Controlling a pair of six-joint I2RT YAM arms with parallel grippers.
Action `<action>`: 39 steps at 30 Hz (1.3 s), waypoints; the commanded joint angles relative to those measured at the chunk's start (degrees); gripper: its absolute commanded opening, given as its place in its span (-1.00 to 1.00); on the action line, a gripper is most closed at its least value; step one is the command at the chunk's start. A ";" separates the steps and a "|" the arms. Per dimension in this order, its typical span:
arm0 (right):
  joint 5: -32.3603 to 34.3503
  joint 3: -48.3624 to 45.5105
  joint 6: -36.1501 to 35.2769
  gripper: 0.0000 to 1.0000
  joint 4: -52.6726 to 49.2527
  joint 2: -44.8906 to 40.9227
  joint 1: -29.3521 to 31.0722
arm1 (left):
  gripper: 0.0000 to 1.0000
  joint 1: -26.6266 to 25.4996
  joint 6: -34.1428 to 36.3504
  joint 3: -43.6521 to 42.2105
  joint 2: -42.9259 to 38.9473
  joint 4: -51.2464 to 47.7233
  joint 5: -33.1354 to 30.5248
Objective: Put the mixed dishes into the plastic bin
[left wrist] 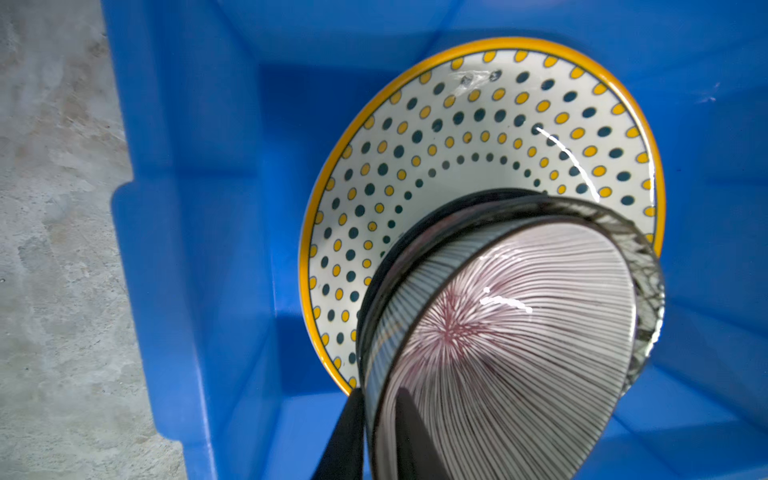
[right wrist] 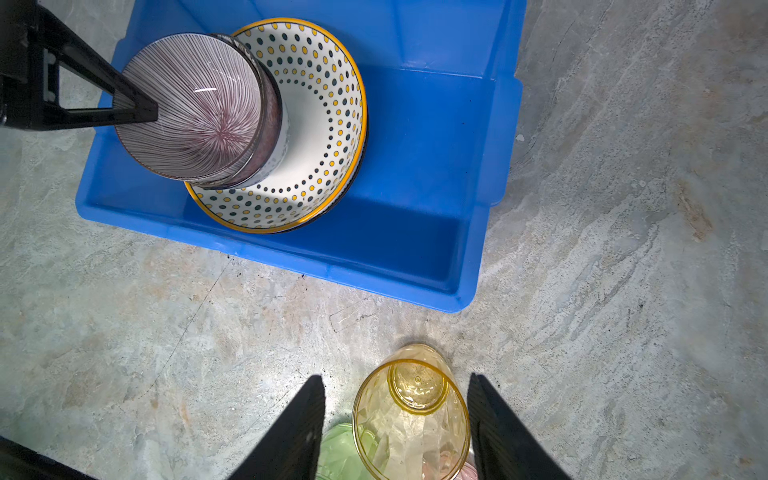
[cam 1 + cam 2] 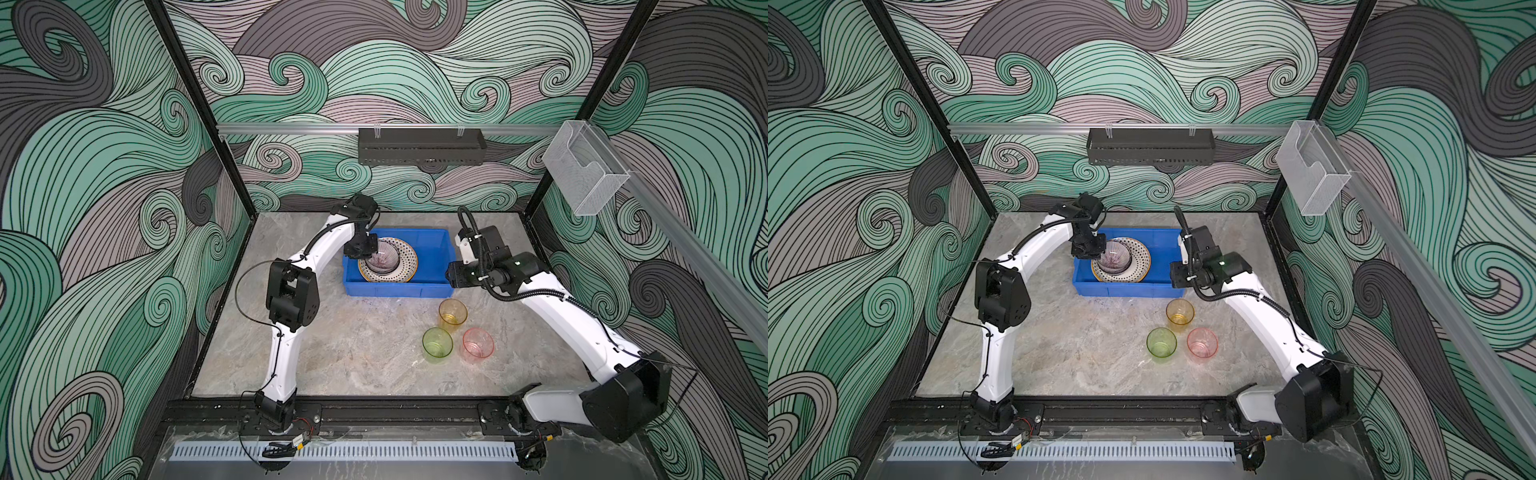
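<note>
Dishes are partly gathered: the dotted plate (image 1: 457, 124) lies in the plastic bin (image 3: 395, 289), directly beneath the left gripper (image 1: 379, 399), and the striped bowl (image 1: 498, 332) is held tilted on top of other bowls stacked on that plate. The bowl's wall is pinched by the left gripper, one finger inside the rim and one outside, so the bowl is judged to be at the point of being set down. Whether its weight is fully borne by the bowls beneath cannot be told. Three cups are seen on the table (image 3: 332, 353), outside the bin, well apart from the left gripper and near the right gripper (image 2: 395, 377), so the right arm is judged the nearer one for them. The right jaws are spread and nothing is held. The orange cup (image 2: 411, 415) stands upright, mouth up, straight ahead of the right fingertips, and in the right wrist view it is framed between them with a gap at each side. Its long axis is judged to run roughly along the approach line, so a straight advance and a closing are called for. The green cup (image 3: 437, 344) and the pink cup (image 3: 478, 344) are placed beyond it, farther from the bin
</note>
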 commanded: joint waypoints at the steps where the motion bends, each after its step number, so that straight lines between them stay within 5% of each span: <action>1: -0.19 -0.35 0.40 0.13 -0.96 -1.32 0.07 | -0.63 0.56 0.80 2.19 -0.69 -3.07 0.51; 39: 0.00 -1.19 0.36 0.12 -1.04 -0.79 0.23 | -0.83 0.52 -3.18 -6.36 -3.94 1.44 0.59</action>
